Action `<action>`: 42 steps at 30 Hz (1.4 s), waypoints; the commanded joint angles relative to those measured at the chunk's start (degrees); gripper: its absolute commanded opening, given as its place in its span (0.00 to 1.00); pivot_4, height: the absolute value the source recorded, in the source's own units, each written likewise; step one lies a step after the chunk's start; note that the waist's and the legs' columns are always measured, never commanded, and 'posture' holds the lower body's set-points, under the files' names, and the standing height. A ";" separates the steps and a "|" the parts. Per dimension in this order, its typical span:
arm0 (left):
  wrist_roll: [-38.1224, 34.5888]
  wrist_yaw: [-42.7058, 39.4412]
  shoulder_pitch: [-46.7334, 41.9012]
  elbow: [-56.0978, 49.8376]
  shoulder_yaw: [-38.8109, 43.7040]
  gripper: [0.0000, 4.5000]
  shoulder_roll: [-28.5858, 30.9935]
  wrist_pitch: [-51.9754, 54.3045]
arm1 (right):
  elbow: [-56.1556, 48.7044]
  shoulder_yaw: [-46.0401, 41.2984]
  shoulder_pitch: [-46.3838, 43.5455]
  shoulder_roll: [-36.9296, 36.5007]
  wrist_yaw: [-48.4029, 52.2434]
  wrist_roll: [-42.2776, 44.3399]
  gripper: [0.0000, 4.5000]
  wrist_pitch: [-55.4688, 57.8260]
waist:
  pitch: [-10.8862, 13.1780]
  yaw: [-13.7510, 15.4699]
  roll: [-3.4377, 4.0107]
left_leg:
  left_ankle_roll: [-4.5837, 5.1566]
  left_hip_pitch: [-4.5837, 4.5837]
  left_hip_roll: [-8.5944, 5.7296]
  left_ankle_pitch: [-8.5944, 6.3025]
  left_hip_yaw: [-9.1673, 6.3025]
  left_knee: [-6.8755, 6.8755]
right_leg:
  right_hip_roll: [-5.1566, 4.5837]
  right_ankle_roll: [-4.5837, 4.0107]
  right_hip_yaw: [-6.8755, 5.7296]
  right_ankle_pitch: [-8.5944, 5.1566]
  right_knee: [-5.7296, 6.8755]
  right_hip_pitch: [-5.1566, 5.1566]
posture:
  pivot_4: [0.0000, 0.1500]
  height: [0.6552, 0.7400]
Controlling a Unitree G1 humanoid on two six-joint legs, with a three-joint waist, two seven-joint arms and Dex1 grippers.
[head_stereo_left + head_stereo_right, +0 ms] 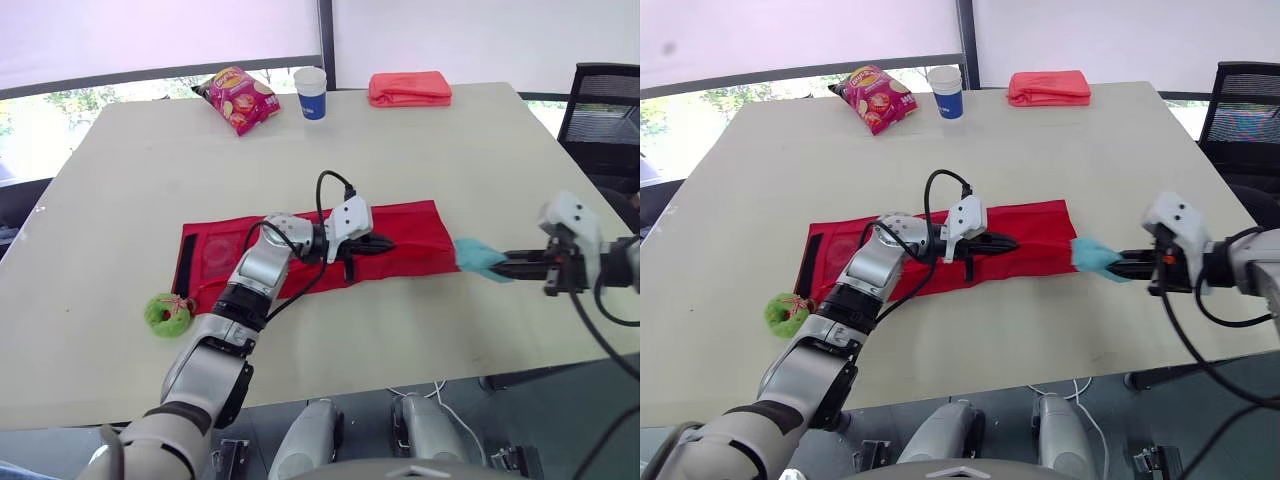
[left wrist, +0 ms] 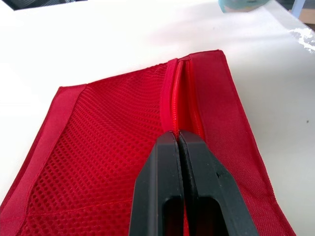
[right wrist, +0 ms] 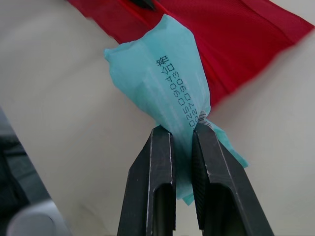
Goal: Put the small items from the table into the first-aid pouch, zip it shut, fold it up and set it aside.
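Your right gripper (image 1: 510, 268) pinches the teal plastic packet (image 1: 477, 257), likely light and crinkly, near one end, just beside the limp red mesh pouch (image 1: 412, 232). Your left gripper (image 1: 386, 243) is clenched at its zipper (image 2: 185, 96).

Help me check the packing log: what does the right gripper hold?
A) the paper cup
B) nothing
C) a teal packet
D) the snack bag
C: the right gripper is pinched shut on the teal packet, holding it just off the end of the red pouch.
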 commanded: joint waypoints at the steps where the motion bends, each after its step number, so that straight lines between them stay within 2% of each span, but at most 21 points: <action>1: -0.84 -0.70 -1.44 -0.29 0.09 0.00 -0.69 -1.28 | -3.56 4.56 -2.77 3.13 -10.12 -2.01 0.00 5.11 | 0.00 0.49 0.00 | -0.12 -0.01 -0.01 0.07 0.01 0.02 | 0.00 0.00 0.00 0.00 -0.01 0.00 | 1.00 0.99; 5: -0.74 -1.10 -1.19 -0.71 -0.58 0.00 -1.42 -1.24 | -0.25 10.24 -5.20 6.29 -18.44 -6.54 0.00 3.56 | 0.00 0.71 -0.02 | -0.13 -0.02 -0.07 0.08 0.00 0.04 | 0.01 0.00 -0.03 0.00 -0.01 0.00 | 1.00 0.99; 9: -0.54 -1.23 -0.83 -1.49 -1.17 0.00 -2.01 -1.33 | 1.28 14.60 -7.09 7.39 -22.62 -8.88 0.00 1.71 | 0.00 0.61 -0.02 | -0.13 -0.02 -0.10 0.08 0.00 0.04 | 0.03 0.00 -0.02 0.00 -0.01 -0.01 | 1.00 0.99; 14: -0.64 -1.03 -0.44 -2.47 -1.36 0.00 -2.71 -0.86 | 1.38 20.76 -7.49 5.30 -22.72 -10.96 0.00 -3.69 | 0.00 0.59 -0.02 | -0.13 -0.02 -0.10 0.08 0.00 0.04 | 0.11 0.00 -0.06 0.00 -0.01 -0.01 | 1.00 0.99; 19: -0.57 -0.86 -0.18 -2.79 -1.42 0.00 -2.96 -0.74 | 0.98 21.95 -7.66 5.33 -21.99 -10.45 0.00 -4.37 | 0.00 0.59 -0.02 | -0.12 -0.02 -0.10 0.08 -0.01 0.04 | 0.13 0.01 -0.06 0.00 -0.01 0.00 | 1.00 0.99; 23: -1.11 -2.10 1.01 -4.61 -2.28 0.00 -2.86 -0.63 | 4.98 16.01 -9.10 15.36 -30.01 -10.99 0.00 1.60 | -0.05 0.34 -0.11 | -0.13 0.00 -0.01 0.09 0.02 0.04 | 0.13 0.00 -0.02 0.00 0.00 0.00 | 1.00 0.99; 27: -1.13 -2.08 1.78 -5.59 -2.62 0.00 -2.77 -0.30 | 5.00 13.76 -8.80 19.89 -33.41 -11.25 0.00 4.82 | -0.05 0.54 -0.11 | -0.13 0.00 -0.05 0.09 -0.01 0.02 | 0.17 -0.02 -0.03 0.01 0.02 -0.02 | 1.00 0.99; 34: -1.05 -2.27 2.93 -6.75 -3.44 0.00 -2.88 0.02 | 4.27 3.17 -8.45 37.81 -42.76 -11.25 0.00 11.43 | -0.06 0.50 -0.09 | -0.14 0.00 -0.06 0.09 -0.03 0.00 | 0.19 -0.02 -0.02 0.01 0.05 -0.04 | 1.00 0.99; 38: -0.73 -2.20 2.65 -5.36 -3.41 0.00 -2.79 -0.70 | 3.01 1.44 -8.95 41.28 -44.65 -10.77 0.00 12.61 | -0.09 0.48 -0.05 | -0.14 0.02 -0.08 0.09 -0.03 -0.02 | 0.21 -0.02 -0.01 0.01 0.07 -0.05 | 1.00 0.99; 39: -0.59 -2.05 2.38 -4.77 -3.26 0.00 -2.73 -0.97 | 2.40 1.82 -8.62 40.89 -44.52 -10.51 0.21 12.73 | -0.09 0.47 -0.04 | -0.14 0.01 -0.09 0.09 -0.04 -0.02 | 0.21 -0.02 -0.02 0.01 0.07 -0.05 | 1.00 0.99; 41: -0.37 -1.44 1.55 -3.19 -2.67 0.00 -2.70 -1.38 | 1.17 2.77 -7.60 38.86 -43.50 -9.72 0.36 12.40 | -0.08 0.51 -0.04 | -0.14 0.02 -0.13 0.09 -0.04 -0.02 | 0.20 -0.02 -0.02 0.01 0.07 -0.05 | 1.00 0.99; 42: -0.15 -1.02 0.96 -2.04 -2.33 0.00 -2.63 -1.83 | 0.48 2.85 -7.03 37.63 -42.65 -9.01 0.47 12.68 | -0.09 0.47 -0.04 | -0.14 0.01 -0.14 0.09 -0.06 -0.02 | 0.20 -0.02 -0.03 0.01 0.07 -0.05 | 1.00 0.99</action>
